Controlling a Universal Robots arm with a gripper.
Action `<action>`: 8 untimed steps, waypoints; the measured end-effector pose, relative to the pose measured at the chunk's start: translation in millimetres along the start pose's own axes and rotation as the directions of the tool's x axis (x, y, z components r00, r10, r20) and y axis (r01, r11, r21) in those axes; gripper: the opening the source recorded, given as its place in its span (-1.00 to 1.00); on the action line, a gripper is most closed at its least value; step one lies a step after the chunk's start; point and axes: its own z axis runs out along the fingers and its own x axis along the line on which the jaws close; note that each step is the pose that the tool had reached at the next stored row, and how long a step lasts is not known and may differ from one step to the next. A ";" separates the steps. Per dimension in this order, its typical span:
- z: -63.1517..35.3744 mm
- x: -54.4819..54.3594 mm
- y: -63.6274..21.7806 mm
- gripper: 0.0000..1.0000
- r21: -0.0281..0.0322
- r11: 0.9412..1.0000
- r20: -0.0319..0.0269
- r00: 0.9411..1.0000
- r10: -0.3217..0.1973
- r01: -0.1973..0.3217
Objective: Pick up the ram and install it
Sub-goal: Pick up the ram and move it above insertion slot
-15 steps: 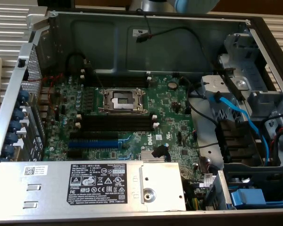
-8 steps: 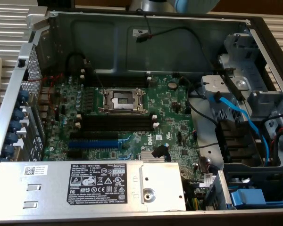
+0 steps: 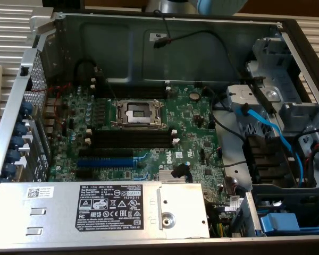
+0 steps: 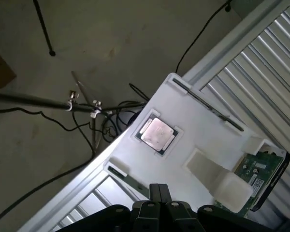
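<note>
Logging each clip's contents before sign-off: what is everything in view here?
computer case: one, grey, open
motherboard: one, green, inside the case
CPU socket: one, silver, mid-board
memory slots: several, black, beside the socket
blue slot: one, blue, beside the black slots
power supply: one, silver, case edge
white tray: one, white, on the slotted table
processor chip: one, silver, in a tray recess
ram: two, green, along opposite sides of the tray
expansion card: one, green, tray's end, partly hidden
robot arm: one, grey-blue, exterior view's top edge
gripper: one, black, shut, over the tray's edge
</note>
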 end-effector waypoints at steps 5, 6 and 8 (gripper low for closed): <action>0.0 0.0 0.0 -0.80 -0.002 0.996 -0.002 0.996 -0.092 0.092; 0.0 0.0 0.0 -0.80 -0.003 0.994 -0.002 0.994 -0.110 0.110; 0.0 0.0 0.0 -0.80 -0.004 0.989 -0.002 0.989 -0.146 0.146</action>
